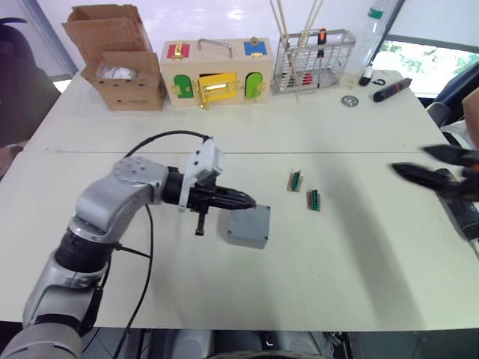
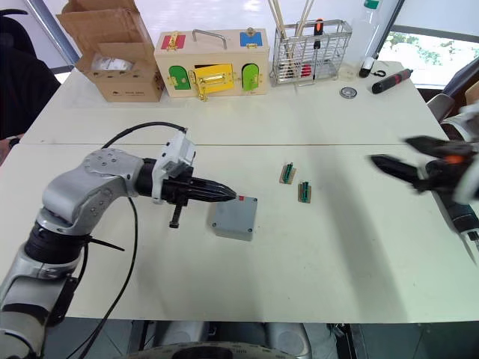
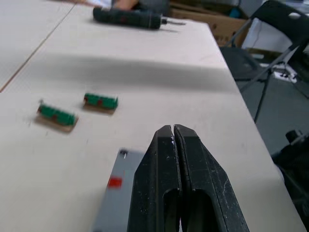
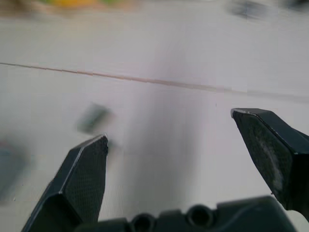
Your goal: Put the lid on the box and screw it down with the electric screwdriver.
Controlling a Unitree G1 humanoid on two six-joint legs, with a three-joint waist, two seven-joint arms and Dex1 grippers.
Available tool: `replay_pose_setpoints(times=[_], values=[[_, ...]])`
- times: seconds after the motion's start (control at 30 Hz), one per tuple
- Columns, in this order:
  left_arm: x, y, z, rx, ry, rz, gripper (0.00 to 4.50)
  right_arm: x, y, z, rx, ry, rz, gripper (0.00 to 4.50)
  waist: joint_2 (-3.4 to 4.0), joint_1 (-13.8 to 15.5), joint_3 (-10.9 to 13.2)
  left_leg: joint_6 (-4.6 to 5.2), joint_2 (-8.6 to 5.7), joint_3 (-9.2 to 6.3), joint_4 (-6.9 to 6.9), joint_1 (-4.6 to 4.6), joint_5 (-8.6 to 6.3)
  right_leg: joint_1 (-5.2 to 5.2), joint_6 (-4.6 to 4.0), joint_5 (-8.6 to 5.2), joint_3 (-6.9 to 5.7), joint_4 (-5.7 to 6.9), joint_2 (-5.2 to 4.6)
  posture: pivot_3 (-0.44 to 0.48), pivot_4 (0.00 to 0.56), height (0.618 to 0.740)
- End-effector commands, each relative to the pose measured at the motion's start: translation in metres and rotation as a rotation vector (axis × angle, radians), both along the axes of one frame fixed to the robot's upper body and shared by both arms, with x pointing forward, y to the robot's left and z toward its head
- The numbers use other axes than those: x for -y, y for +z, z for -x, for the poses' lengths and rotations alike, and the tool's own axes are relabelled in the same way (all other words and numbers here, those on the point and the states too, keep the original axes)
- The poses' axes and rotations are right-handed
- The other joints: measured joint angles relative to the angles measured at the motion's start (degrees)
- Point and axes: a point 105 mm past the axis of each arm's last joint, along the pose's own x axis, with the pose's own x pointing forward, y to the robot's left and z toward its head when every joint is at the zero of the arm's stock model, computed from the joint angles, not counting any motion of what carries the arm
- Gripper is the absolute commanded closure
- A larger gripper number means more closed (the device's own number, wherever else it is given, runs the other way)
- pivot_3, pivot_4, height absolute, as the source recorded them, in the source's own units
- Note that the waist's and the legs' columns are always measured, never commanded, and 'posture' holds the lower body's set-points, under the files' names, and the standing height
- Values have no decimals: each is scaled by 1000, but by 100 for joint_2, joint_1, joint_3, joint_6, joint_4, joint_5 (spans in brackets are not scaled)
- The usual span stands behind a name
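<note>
The left gripper (image 2: 232,197), jaws closed empty, moves above the box (image 2: 233,217) mid-desk, while the right gripper (image 2: 404,161), jaws open, hovers near the electric screwdriver (image 1: 465,217) at the desk's (image 2: 337,254) right edge.

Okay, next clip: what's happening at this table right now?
The left gripper, fingers shut, moves with its tips in the air above the grey box on the table. The right gripper hangs open and empty over the table's right side, near the electric screwdriver at that edge.
</note>
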Motion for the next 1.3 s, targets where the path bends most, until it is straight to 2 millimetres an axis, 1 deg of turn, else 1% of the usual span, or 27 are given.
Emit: replay_pose_setpoints(times=[0.03,0.1,0.13,0.2,0.27,0.4,0.47,0.67,0.83,0.97,1.07,1.3], values=[[14,8,7,68,-9,51,4500,46,5,10,-108,-157,34,14,3,-27,-1,0,1,6,-1,3,0,-1,0,0,5,2,1,0,150,740],[18,5,13,58,-6,64,4500,70,3,13,-185,-266,36,14,8,-58,-4,2,6,22,-3,10,-1,-4,0,0,18,7,6,0,150,740],[18,3,16,42,1,73,4500,79,1,14,-220,-300,38,14,11,-70,-5,6,12,28,-4,12,-3,-6,0,0,25,9,9,0,150,740],[18,0,20,17,14,83,4500,92,-4,16,-266,-356,43,14,13,-69,-6,14,21,44,-5,18,-8,-11,0,0,42,11,17,0,150,740],[17,-3,25,-10,30,87,4500,99,-11,16,-315,-361,59,14,15,-53,-6,15,25,49,-3,18,-9,-13,0,0,48,12,21,0,150,740],[13,-9,33,-51,69,86,4500,104,-30,17,-430,-320,79,14,20,-17,-4,16,23,72,-2,18,-9,-23,0,0,73,12,16,0,150,740],[12,-9,33,-62,92,83,4500,106,-42,16,-483,-310,80,14,21,3,-4,16,21,74,-2,16,-9,-24,0,0,75,12,13,0,150,740],[9,-10,35,-80,136,83,4500,116,-70,10,-559,-330,107,14,22,-14,-5,15,19,78,-1,15,-9,-29,1,1,80,13,10,0,150,740],[2,-10,35,-90,185,74,4500,128,-81,4,-549,-390,145,14,26,-15,-6,12,19,89,-2,14,-7,-39,1,1,91,20,9,0,150,740],[-1,-9,37,-95,201,70,4500,134,-89,2,-543,-408,147,14,26,-12,-6,10,19,90,0,13,-7,-40,1,1,92,22,9,0,150,740],[-3,-8,37,-99,211,66,4500,137,-94,1,-535,-426,139,14,26,-22,-7,4,19,91,-1,13,-3,-40,1,1,93,22,9,0,150,740],[-7,-10,38,-107,229,49,4500,136,-103,-3,-542,-423,132,14,26,-22,-7,-4,19,94,0,13,1,-42,1,1,96,25,10,0,150,740]])
